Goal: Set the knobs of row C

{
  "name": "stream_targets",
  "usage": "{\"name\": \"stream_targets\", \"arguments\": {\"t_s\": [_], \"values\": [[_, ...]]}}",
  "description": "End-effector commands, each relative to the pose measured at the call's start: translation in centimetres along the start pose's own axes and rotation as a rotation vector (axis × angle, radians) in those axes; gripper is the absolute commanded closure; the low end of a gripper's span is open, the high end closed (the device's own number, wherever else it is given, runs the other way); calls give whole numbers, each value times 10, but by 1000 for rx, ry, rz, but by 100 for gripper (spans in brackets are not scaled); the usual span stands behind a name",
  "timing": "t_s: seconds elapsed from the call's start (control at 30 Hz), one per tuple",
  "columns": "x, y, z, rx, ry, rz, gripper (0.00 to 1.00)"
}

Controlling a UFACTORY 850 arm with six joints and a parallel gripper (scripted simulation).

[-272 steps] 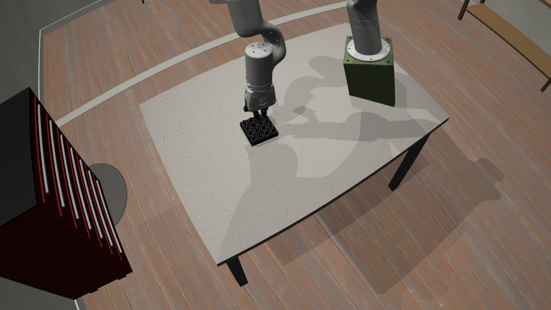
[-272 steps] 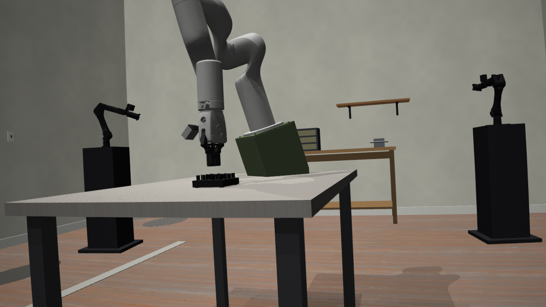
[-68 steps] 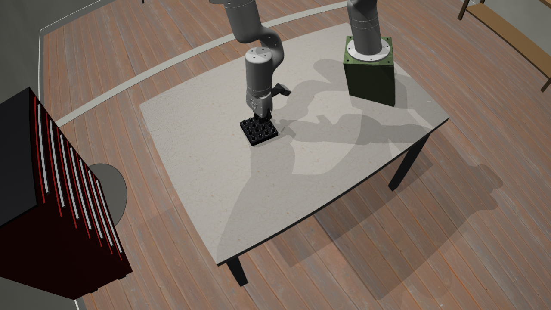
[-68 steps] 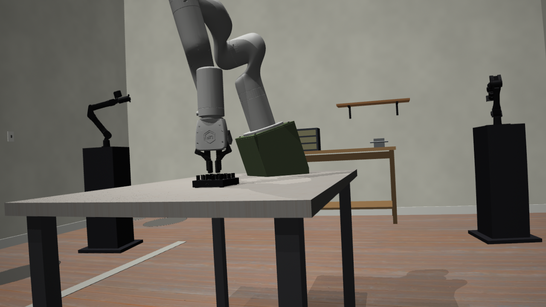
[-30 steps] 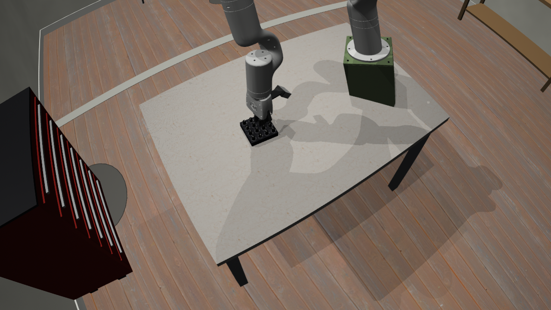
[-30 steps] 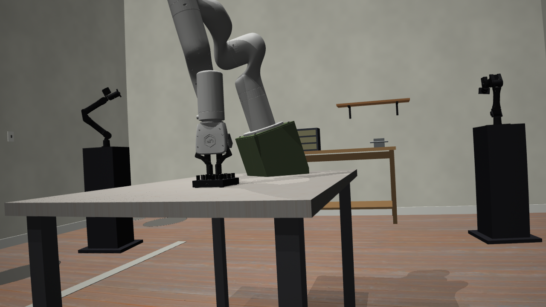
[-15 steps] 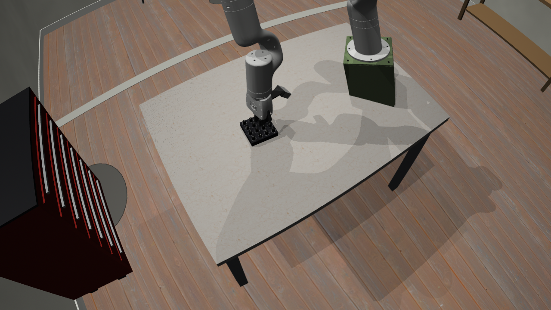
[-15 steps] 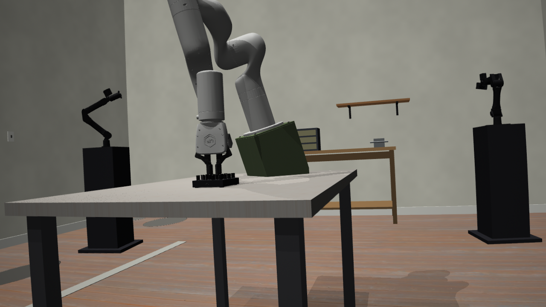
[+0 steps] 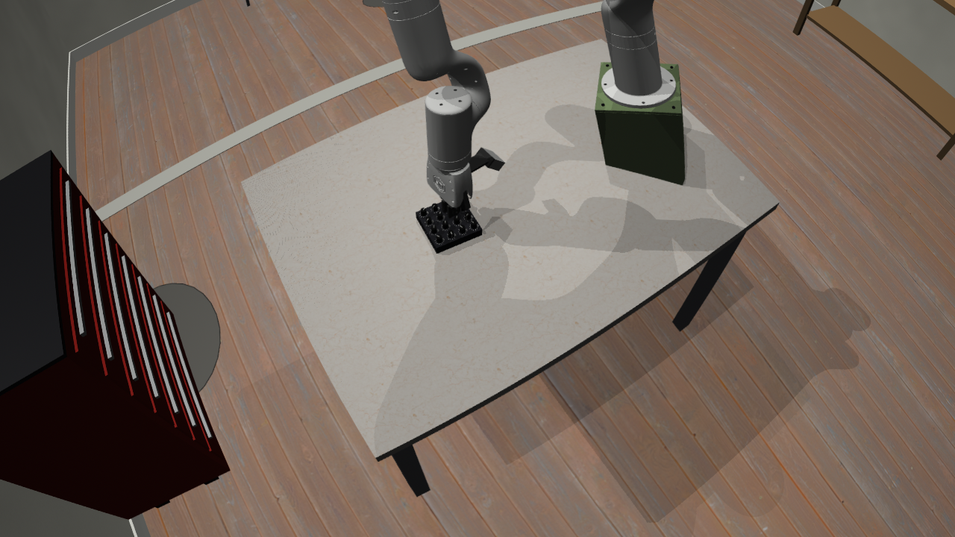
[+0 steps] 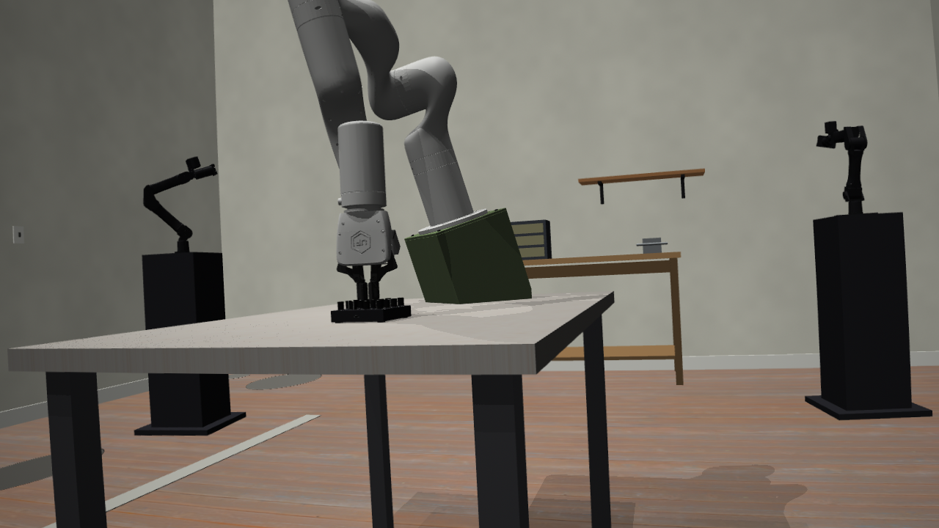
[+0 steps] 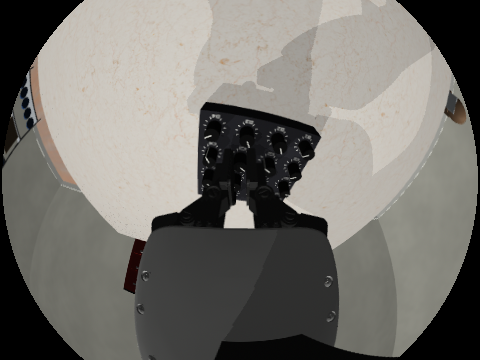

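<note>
The black knob box (image 9: pixel 448 229) (image 10: pixel 370 314) (image 11: pixel 256 140) stands on its feet near the middle of the grey table (image 9: pixel 374 313) (image 10: pixel 275 341). It carries several rows of small black knobs with white lines; the labels are too small to read. My gripper (image 9: pixel 454 203) (image 10: pixel 367 294) (image 11: pixel 240 161) points straight down over the box edge nearest the arm's base. Its fingers are closed around one knob in a middle row of the box. That knob is mostly hidden by the fingers, and I cannot tell which one it is.
The arm's green pedestal (image 9: pixel 641 136) (image 10: pixel 469 262) stands on the table's far right part. A dark red cabinet (image 9: pixel 80 333) stands on the floor to the left. A wooden side table (image 10: pixel 610 262) and camera stands (image 10: pixel 857 308) lie beyond the table.
</note>
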State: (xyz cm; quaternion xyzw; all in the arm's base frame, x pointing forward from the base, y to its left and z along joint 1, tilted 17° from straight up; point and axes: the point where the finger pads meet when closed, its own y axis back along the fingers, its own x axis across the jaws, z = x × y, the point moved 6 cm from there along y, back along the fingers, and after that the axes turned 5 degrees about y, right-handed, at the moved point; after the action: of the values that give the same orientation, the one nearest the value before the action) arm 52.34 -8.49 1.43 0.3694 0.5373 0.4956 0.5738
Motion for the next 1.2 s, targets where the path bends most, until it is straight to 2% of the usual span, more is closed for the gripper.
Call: {"name": "stream_targets", "arguments": {"t_s": [0.0,0.93,1.17], "values": [[0,0,1,-1,0,0,92],[0,0,1,-1,-1,0,92],[0,0,1,-1,-67,0,92]]}}
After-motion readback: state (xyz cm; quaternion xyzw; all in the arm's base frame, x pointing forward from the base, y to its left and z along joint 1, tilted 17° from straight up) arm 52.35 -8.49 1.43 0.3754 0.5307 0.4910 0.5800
